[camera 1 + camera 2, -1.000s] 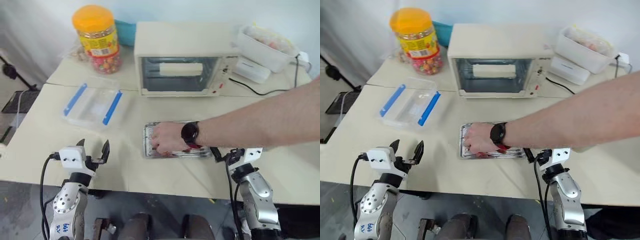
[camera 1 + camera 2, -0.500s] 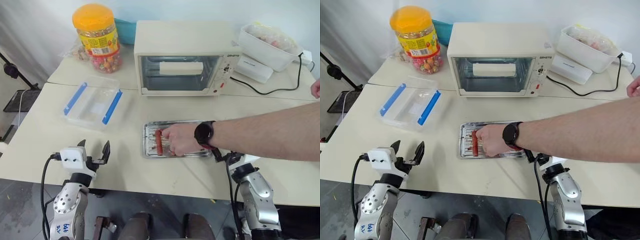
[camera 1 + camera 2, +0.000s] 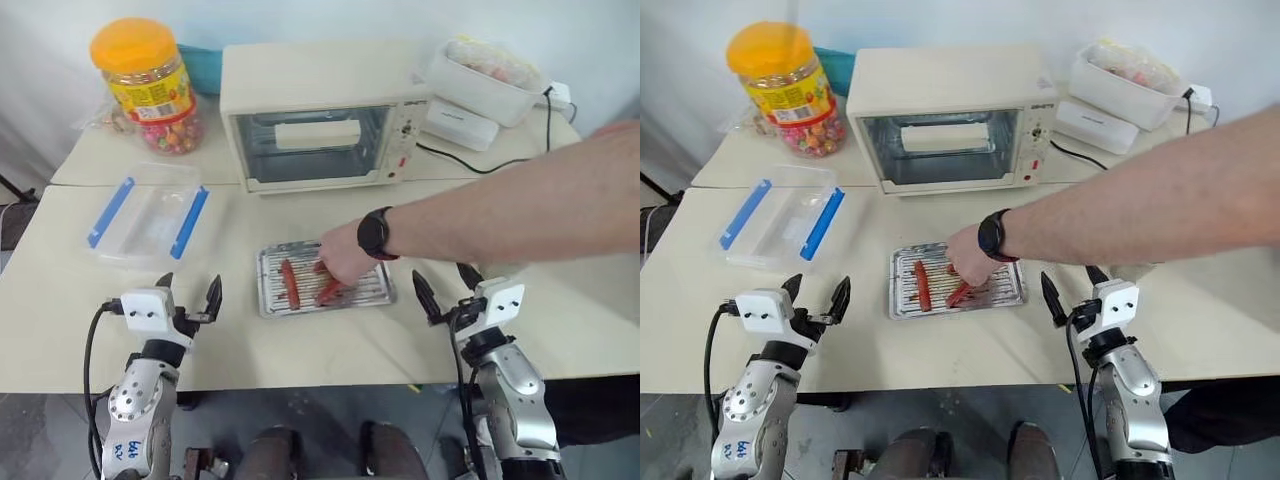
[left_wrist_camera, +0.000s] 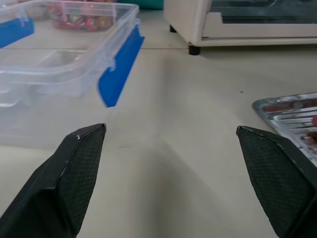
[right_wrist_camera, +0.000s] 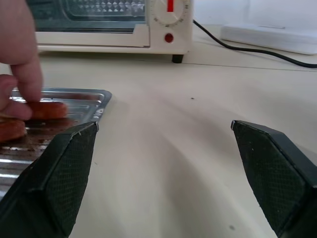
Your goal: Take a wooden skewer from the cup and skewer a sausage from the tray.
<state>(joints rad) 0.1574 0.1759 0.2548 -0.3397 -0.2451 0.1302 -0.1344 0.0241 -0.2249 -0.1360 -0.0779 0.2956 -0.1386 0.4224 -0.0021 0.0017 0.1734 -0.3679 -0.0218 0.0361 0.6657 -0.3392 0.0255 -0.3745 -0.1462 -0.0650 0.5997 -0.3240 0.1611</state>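
Now the person's hand, a black watch on its wrist, sits over the right half of the shallow rectangular silver metal baking tray, fingertips on a red sausage lying askew there. A second red sausage lies crosswise in the tray's left half. One second ago the hand covered the tray's left half and hid the contents; half a second ago the second sausage was exposed and the hand had slid right. The whole view also shifted between pictures, so the camera moved; the tray itself probably did not.

Left end effector: fingers spread wide, empty, hovering near the tray's left side, short of the clear plastic box with blue clips. Right end effector: likewise open and empty, just right of the tray.

No steel cup or wooden skewer can be made out on the cream surface.

Judgement: the person is loading the tray, and the robot's own steps are not yet begun. Reaching in now risks contact with the hand.
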